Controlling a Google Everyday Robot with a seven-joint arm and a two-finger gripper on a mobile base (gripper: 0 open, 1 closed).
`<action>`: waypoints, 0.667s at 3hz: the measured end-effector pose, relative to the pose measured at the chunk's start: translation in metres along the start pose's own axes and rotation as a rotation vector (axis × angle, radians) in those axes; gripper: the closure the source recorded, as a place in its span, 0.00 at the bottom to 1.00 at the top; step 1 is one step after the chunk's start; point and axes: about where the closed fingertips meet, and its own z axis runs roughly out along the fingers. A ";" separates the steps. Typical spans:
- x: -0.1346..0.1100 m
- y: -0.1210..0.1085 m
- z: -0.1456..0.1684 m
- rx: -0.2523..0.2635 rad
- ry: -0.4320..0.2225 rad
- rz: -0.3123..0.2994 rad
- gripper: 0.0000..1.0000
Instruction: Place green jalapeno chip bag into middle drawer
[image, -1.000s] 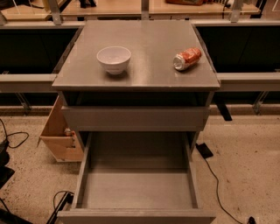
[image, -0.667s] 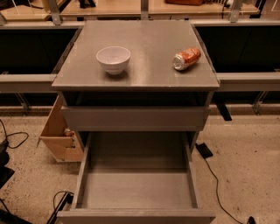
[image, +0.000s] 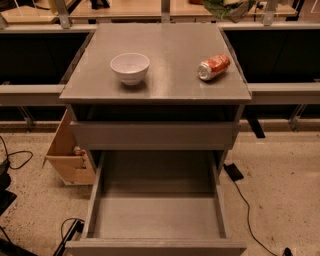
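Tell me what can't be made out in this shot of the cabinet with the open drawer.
The green jalapeno chip bag, camera view: cut off by the top edge; only its lower part shows.
The gripper: not in view, presumably beyond the top edge above the bag.
The middle drawer, camera view: front panel cropped by the bottom edge.
The cardboard box, camera view: partly hidden behind the cabinet.

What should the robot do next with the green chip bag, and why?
Probably carry the green chip bag, at the top edge beyond the soda can, forward and down over the open middle drawer, whose floor is bare. The gripper is out of view, presumably above the bag.
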 end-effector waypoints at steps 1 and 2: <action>0.022 0.002 0.011 -0.022 0.029 0.052 1.00; 0.078 0.017 0.016 -0.078 0.088 0.145 1.00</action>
